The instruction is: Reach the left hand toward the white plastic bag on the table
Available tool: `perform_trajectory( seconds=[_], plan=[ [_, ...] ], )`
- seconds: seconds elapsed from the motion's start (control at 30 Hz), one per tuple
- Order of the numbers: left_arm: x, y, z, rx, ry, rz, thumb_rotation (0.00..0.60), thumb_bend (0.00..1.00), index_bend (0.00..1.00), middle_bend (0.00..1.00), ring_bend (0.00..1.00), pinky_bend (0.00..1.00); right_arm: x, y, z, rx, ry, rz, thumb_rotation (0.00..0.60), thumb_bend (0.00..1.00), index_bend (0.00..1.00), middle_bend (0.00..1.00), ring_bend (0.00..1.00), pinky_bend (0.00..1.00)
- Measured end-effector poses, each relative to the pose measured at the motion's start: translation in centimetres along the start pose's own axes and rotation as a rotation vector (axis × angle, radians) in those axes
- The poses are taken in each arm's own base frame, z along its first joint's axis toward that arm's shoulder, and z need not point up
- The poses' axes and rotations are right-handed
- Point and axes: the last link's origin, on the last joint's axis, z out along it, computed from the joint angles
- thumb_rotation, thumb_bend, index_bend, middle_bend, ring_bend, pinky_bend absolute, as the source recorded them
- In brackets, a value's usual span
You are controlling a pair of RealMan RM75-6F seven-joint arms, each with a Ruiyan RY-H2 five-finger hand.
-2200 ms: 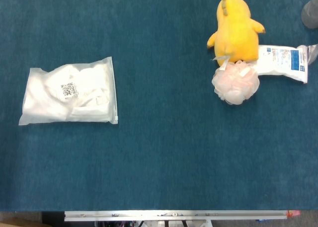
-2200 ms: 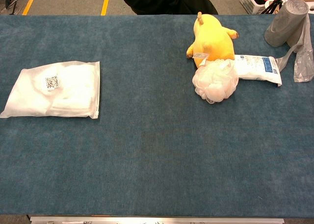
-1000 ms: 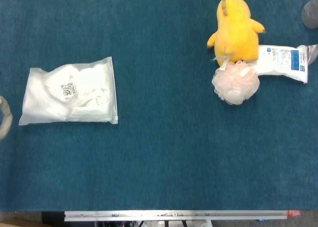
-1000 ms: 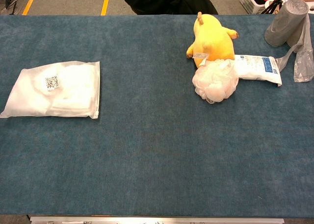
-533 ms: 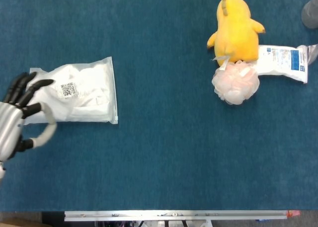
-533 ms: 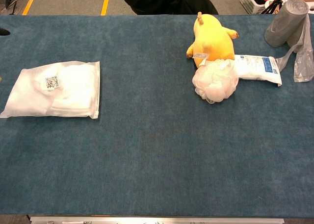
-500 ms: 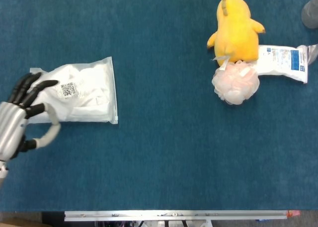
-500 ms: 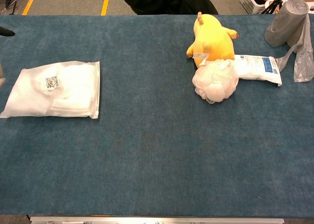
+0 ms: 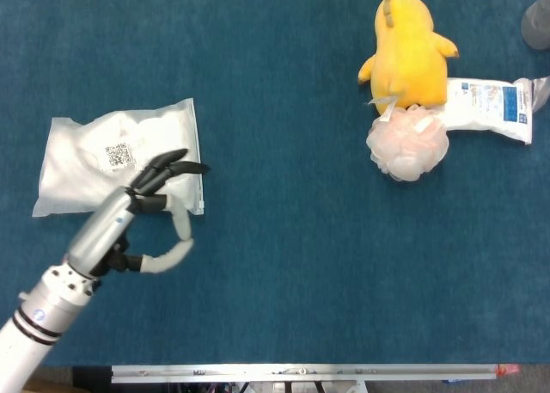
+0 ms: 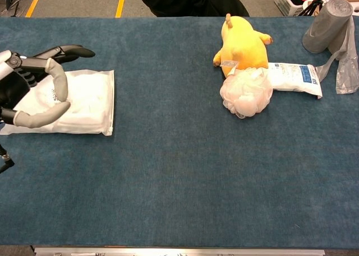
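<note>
White plastic bag [image 9: 120, 159] [image 10: 73, 103]: a flat, roughly rectangular pouch of frosted translucent film, softly wrinkled over folded white contents, with a small square code label near its upper left; it lies flat on the left part of the bench [image 9: 284, 264] [image 10: 185, 177], whose surface is a dark teal, short-napped cloth. Left hand [image 9: 142, 212] [image 10: 33, 85]: metallic grey palm, black fingers [image 9: 176, 162] extended and apart, pale curved thumb; released, grasping nothing. In the head view the fingertips overlie the bag's lower right corner, the palm just beside its near edge; whether they touch the film cannot be told. In the chest view the hand appears in front of the bag's left half. Well apart, at far right: a yellow plush toy [image 9: 406, 49] [image 10: 242, 42], rounded and fuzzy; touching it, a pale pink mesh bath puff [image 9: 407, 142] [image 10: 245, 91], ruffled and globular; beside both, a white-and-blue printed packet [image 9: 490, 106] [image 10: 294, 77], flat and glossy. A grey roll of plastic film [image 10: 330, 27] stands at the far right corner. The right hand appears in neither view
</note>
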Motion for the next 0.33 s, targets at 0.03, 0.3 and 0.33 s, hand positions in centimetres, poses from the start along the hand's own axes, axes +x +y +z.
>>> perform_trajectory(
  seconds=[0.03, 0.3, 0.33],
  plan=[
    [-0.24, 0.03, 0.16, -0.008, -0.005, -0.012, 0.6, 0.46, 0.7, 0.17, 0.03, 0.0, 0.0, 0.02, -0.01, -0.001, 0.0, -0.001, 0.6, 0.15, 0.11, 0.12, 0.0, 0.01],
    [-0.94, 0.0, 0.69, -0.026, -0.009, -0.062, 0.6, 0.46, 0.71, 0.17, 0.03, 0.0, 0.04, 0.04, -0.02, -0.003, 0.003, -0.004, 0.6, 0.15, 0.11, 0.12, 0.0, 0.01],
    [-0.92, -0.03, 0.71, -0.025, -0.007, -0.067, 0.6, 0.46, 0.71, 0.17, 0.03, 0.0, 0.04, 0.03, -0.01, -0.003, 0.003, -0.004, 0.6, 0.16, 0.11, 0.12, 0.0, 0.01]
  ],
)
